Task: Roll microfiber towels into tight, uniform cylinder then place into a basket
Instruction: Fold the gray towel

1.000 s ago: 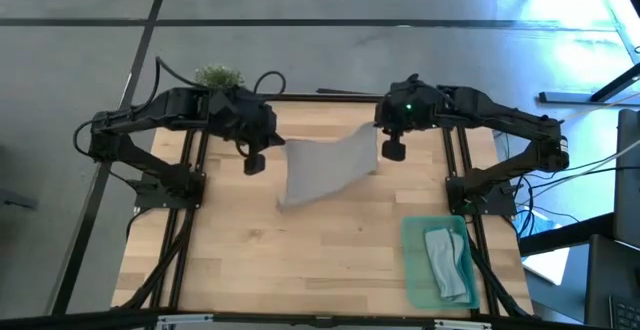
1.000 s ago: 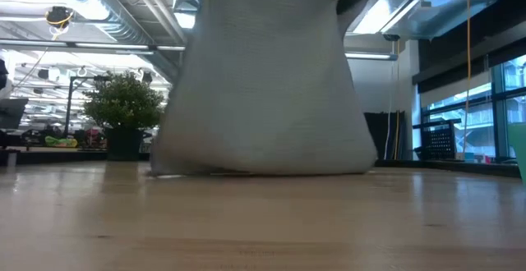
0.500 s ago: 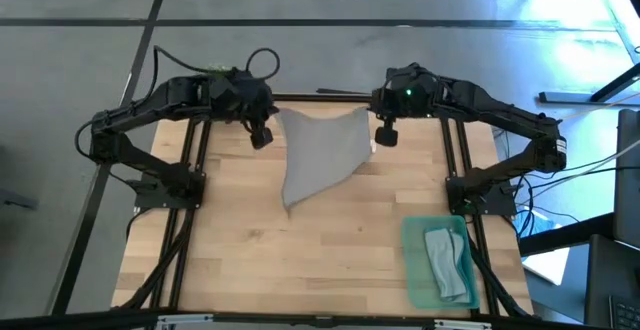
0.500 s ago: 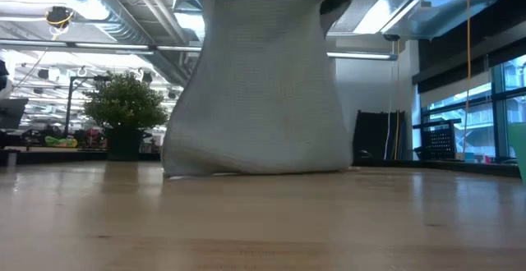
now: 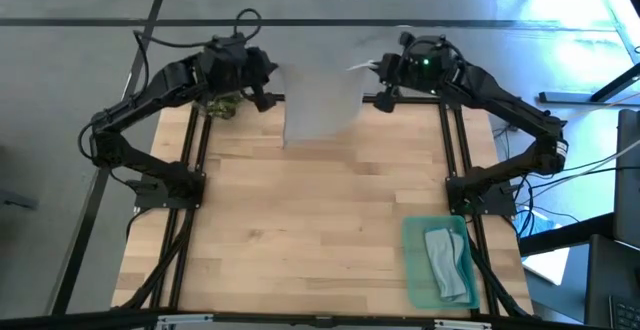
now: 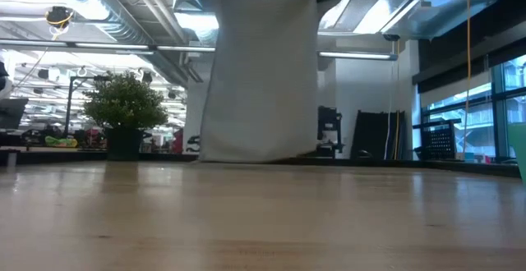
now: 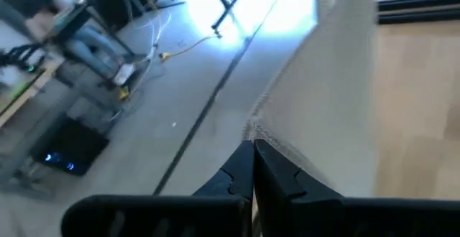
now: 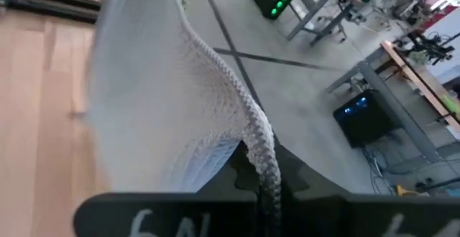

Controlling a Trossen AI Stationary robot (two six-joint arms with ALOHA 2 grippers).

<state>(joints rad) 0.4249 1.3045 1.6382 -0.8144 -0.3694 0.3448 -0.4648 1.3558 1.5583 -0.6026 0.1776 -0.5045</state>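
Observation:
A light grey microfiber towel (image 5: pixel 318 105) hangs like a sheet over the table's far edge, between my two grippers. My left gripper (image 5: pixel 268 98) is shut on its upper left corner. My right gripper (image 5: pixel 378 95) is shut on its upper right corner. In the low view the towel (image 6: pixel 261 74) hangs flat and straight; whether its lower edge (image 6: pixel 255 158) touches the wood I cannot tell. A pale blue towel (image 5: pixel 447 260) lies rolled in the green basket (image 5: pixel 412 270) at the near right. My left gripper pinches the towel's upper corner (image 7: pixel 253 133) between its two shut fingers (image 7: pixel 237 176). The fingers come from the table's left, slanting a little downward. The cloth hangs below the hold. My right gripper pinches the other upper corner by its thick hemmed edge (image 8: pixel 259 140) between its shut fingers (image 8: pixel 248 176). They come from the table's right, slanting a little downward. The cloth hangs below them, and the top edge runs nearly straight to the other gripper.
A small green plant (image 5: pixel 220 105) stands at the far left corner, right under my left arm. The black frame rails (image 5: pixel 190 200) run along both sides of the table. The bare wooden top (image 5: pixel 310 230) lies between the hanging towel and the near edge.
Both grippers have gone toward the table's far edge, risen a little and tipped up toward level, staying shut on the towel's corners. The towel's lower part, which reached the wood, has been dragged toward the far edge. It now hangs flat and narrower.

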